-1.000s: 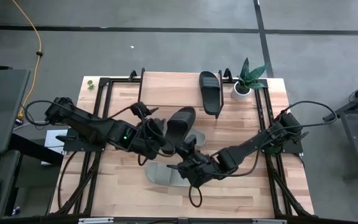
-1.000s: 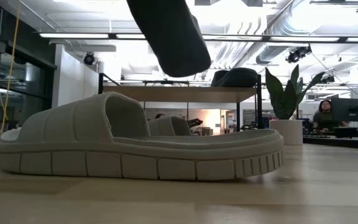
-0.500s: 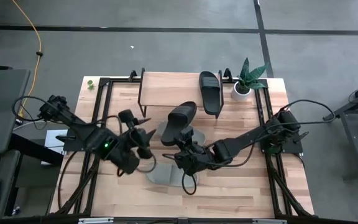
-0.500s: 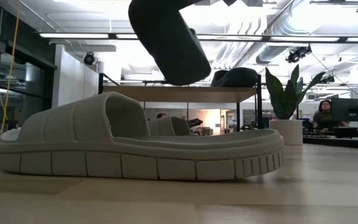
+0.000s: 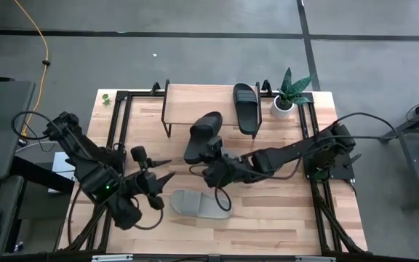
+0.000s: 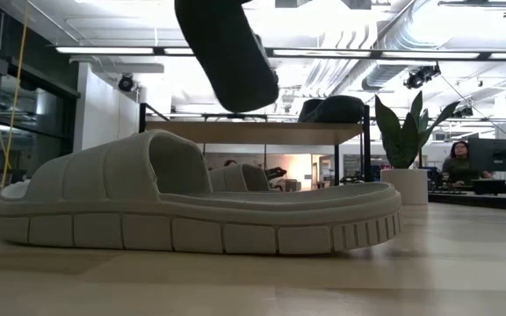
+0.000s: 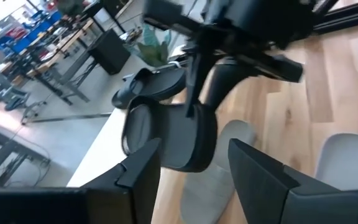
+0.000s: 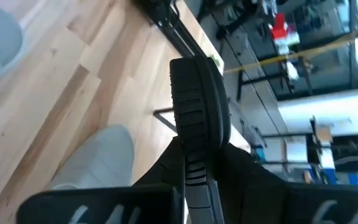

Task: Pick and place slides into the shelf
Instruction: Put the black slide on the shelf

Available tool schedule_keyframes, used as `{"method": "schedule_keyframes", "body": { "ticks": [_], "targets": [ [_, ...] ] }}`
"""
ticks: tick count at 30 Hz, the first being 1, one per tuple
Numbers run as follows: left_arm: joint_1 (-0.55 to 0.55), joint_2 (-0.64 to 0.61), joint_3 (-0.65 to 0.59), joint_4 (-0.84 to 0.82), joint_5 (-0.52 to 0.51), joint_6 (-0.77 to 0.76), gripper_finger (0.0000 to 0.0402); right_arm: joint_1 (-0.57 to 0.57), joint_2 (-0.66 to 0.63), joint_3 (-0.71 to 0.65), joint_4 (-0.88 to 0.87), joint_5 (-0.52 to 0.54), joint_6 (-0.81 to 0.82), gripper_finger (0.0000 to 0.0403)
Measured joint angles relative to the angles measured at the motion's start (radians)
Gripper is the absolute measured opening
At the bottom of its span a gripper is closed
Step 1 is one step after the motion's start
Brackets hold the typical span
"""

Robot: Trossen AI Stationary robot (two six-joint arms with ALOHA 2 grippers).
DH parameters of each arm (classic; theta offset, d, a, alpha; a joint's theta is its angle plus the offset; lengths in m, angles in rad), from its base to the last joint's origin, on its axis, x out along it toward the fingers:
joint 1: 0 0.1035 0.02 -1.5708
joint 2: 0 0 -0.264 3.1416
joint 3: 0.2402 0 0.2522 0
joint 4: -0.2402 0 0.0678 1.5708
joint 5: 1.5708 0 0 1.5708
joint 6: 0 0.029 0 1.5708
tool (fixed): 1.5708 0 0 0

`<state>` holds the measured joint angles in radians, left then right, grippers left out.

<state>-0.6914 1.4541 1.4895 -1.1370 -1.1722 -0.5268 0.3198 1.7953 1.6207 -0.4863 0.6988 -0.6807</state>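
Note:
My right gripper (image 5: 208,161) is shut on a black slide (image 5: 204,135) and holds it in the air over the table's middle; the low view shows that slide (image 6: 227,53) high above the board. One light grey slide (image 5: 202,204) lies flat on its sole near the table's near edge, and a second grey slide (image 7: 229,146) lies on the table below the held one. The other black slide (image 5: 246,108) lies on the shelf (image 5: 195,102) at its right end. My left gripper (image 5: 163,173) is open, left of the slides, touching nothing. My right gripper pinches the black slide between its two fingers (image 8: 160,171) at the end nearest the gripper (image 8: 194,155), coming level from the table's right. The slide stands on edge between the fingers, reaching away from them toward the shelf. It is lifted clear of the table.
A potted plant (image 5: 289,94) stands right of the shelf at the far right corner. Dark metal frame rails (image 5: 115,131) run along both sides of the tabletop. A person (image 6: 459,162) sits in the room beyond. Bare wood shows on the shelf's left part (image 5: 184,102).
My left gripper has drawn back from the black slide toward the table's near left. My right gripper has carried the black slide a little toward the far edge and left, closer to the shelf. The grey slides have stayed where they were.

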Motion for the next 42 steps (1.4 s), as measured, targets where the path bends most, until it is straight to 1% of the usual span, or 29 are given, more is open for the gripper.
{"method": "schedule_keyframes", "body": {
  "ticks": [4,13,19,28,36,39,42],
  "targets": [
    [-0.027,0.001,0.0,0.0,-0.007,-0.005,0.0164,-0.029,-0.013,0.0,0.001,-0.068,-0.036,0.0028],
    [-0.037,0.01,-0.001,-0.013,0.0,-0.018,0.015,-0.119,-0.049,0.0,0.01,-0.162,-0.105,0.0028],
    [-0.036,0.01,-0.028,-0.019,-0.001,-0.026,0.015,-0.207,-0.08,0.0,0.011,-0.282,-0.11,0.0028],
    [-0.035,0.01,-0.032,-0.02,0.001,-0.027,0.015,-0.31,-0.095,0.0,0.005,-0.371,-0.132,0.0028],
    [-0.035,0.01,-0.032,-0.034,0.008,-0.032,0.015,-0.376,-0.173,0.0,-0.048,-0.449,-0.14,0.0027],
    [-0.036,0.01,-0.032,-0.039,0.008,-0.035,0.015,-0.404,-0.204,0.0,-0.055,-0.515,-0.148,0.0027],
    [-0.036,0.01,-0.032,-0.042,0.008,-0.035,0.015,-0.432,-0.233,0.0,-0.071,-0.54,-0.151,0.0027]
  ]
}}
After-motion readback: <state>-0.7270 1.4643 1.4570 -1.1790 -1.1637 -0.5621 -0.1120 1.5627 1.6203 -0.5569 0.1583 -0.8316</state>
